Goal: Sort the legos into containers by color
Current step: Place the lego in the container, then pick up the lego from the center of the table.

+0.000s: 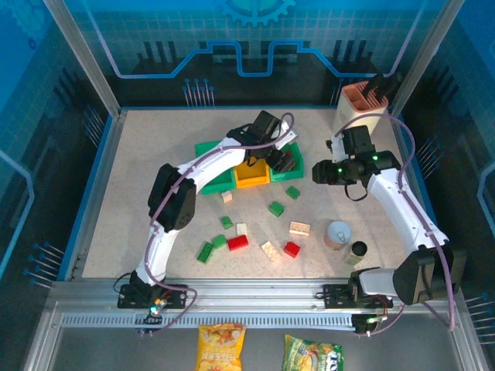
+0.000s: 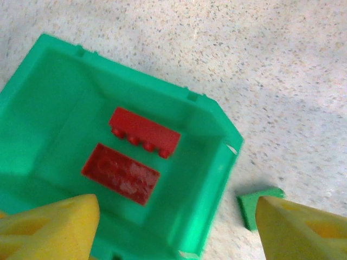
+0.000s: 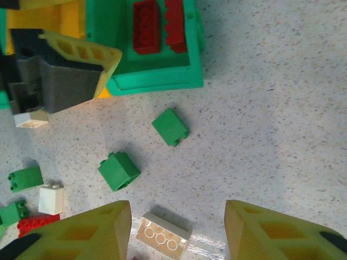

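Left gripper (image 2: pixel 176 219) stands released, jaws spread wide and empty, directly above the right green bin (image 2: pixel 211 179). Two red bricks (image 2: pixel 143 131) lie side by side on that bin's floor. Right gripper (image 3: pixel 179 227) is likewise spread with nothing grasped, above bare table well behind a cream brick (image 3: pixel 162 234). Two green bricks (image 3: pixel 171 127) lie loose between that brick and the bin. Yellow bin (image 1: pixel 251 178) sits touching the green bin's left side.
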You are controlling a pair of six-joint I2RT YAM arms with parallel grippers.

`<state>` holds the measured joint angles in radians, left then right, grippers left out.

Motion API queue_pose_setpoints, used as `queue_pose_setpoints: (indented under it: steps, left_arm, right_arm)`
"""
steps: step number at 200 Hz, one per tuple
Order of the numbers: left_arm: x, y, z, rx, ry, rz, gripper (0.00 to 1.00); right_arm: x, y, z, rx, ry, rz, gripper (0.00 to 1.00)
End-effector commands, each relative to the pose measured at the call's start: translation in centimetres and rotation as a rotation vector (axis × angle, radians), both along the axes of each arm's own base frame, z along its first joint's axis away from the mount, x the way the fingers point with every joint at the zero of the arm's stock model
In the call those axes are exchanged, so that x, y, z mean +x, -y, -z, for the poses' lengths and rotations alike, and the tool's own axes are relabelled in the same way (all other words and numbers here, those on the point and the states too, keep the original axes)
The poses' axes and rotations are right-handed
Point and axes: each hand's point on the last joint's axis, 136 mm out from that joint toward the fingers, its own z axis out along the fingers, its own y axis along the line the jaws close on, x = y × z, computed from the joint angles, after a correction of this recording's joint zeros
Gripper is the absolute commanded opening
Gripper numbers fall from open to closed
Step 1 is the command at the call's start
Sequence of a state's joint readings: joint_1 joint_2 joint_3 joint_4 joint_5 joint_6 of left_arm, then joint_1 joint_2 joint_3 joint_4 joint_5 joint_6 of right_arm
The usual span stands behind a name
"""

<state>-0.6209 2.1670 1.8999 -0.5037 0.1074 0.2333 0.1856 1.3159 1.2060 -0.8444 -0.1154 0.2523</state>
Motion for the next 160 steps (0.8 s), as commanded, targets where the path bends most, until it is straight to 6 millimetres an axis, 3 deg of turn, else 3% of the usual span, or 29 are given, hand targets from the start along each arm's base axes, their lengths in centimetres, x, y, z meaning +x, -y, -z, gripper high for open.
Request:
queue_pose_setpoints:
  steps: [1, 55, 99, 160]
  left_arm:
    - [-1.7, -1.7, -2.1, -0.077, -0.072, -0.2, 0.74]
    - [-7.5, -6.6, 1.1, -0.063, -0.263, -0.498, 0.69]
    - [-11.0, -11.2, 4.0, -0.022, -0.333, -0.711, 0.67]
    - [-12.9, -16.7, 6.4, 0.071, -0.319, -1.007, 0.68]
  right_arm:
    - [-0.1, -1.4, 0.4, 0.011, -0.015, -0.021, 0.49]
    - [-0.6, -4.4, 2.5, 0.018, -0.056, -0.064, 0.49]
    - [-1.7, -7.1, 4.8, -0.001, -0.101, -0.107, 0.49]
    - [-1.8, -9.3, 5.9, -0.011, -0.123, -0.149, 0.49]
